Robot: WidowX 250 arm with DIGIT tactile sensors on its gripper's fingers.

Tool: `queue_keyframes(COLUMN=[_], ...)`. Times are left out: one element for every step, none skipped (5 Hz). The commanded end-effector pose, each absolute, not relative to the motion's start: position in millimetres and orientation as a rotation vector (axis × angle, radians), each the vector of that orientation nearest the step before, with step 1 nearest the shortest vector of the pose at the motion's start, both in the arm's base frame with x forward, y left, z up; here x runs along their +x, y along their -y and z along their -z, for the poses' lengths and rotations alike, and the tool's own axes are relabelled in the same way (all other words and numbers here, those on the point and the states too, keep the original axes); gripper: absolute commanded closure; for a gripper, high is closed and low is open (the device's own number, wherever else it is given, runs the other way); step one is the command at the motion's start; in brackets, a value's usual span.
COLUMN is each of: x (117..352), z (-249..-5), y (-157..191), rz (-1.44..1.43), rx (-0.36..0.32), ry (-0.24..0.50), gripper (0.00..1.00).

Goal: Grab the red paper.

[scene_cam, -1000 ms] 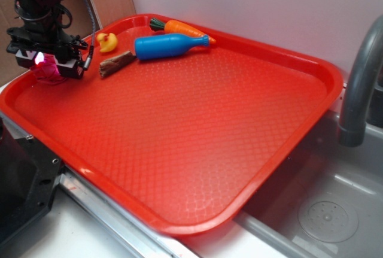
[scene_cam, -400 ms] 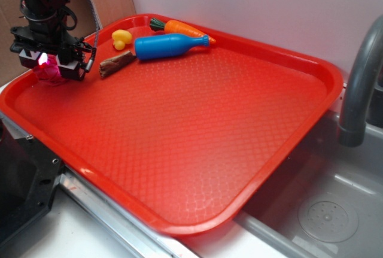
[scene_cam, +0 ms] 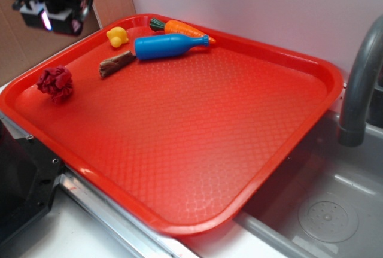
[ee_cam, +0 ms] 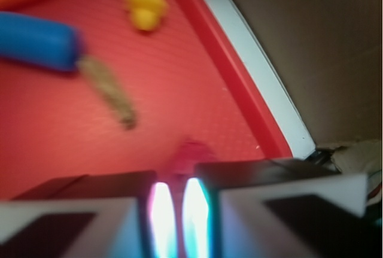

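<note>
The red paper (scene_cam: 55, 83), a dark crimson crumpled wad, lies on the red tray (scene_cam: 179, 120) near its left edge, with nothing touching it. My gripper (scene_cam: 51, 20) hangs well above it at the top left, lit pink at the tips. In the wrist view the two glowing fingertips (ee_cam: 161, 210) stand almost together with only a thin slit between them, and the gripper (ee_cam: 175, 210) holds nothing. The red paper (ee_cam: 190, 153) shows blurred on the tray just beyond the tips.
At the tray's far left corner lie a yellow duck (scene_cam: 117, 36), a blue bottle (scene_cam: 169, 46), an orange carrot (scene_cam: 182, 29) and a brown stick (scene_cam: 116, 64). A grey faucet (scene_cam: 359, 84) and sink (scene_cam: 326, 216) are to the right.
The gripper has risen straight up from tray level. The red paper stayed behind on the tray, now uncovered.
</note>
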State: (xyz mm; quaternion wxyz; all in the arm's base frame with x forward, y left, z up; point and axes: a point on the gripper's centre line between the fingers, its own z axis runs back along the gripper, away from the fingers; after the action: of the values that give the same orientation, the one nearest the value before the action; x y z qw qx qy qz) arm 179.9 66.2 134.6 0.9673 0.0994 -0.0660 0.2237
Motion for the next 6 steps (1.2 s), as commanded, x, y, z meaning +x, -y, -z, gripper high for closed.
queue_keyframes(x=[192.9, 185.8, 162.4, 124.1, 120.2, 117.5], z=[-238.9, -228.7, -199.6, -153.2, -117.3, -92.4], y=[-22.7, -22.8, -60.1, -103.4, -152.7, -154.6], rz=[-0.340, -0.329, -0.412, -0.574, -0.600, -0.576], rx=[0.217, 0.216, 0.209, 0.227, 0.245, 0.309], ry=[0.123, 0.108, 0.087, -0.039, -0.032, -0.054], gripper=[1.00, 1.00, 0.00, 0.00, 0.00, 0.00])
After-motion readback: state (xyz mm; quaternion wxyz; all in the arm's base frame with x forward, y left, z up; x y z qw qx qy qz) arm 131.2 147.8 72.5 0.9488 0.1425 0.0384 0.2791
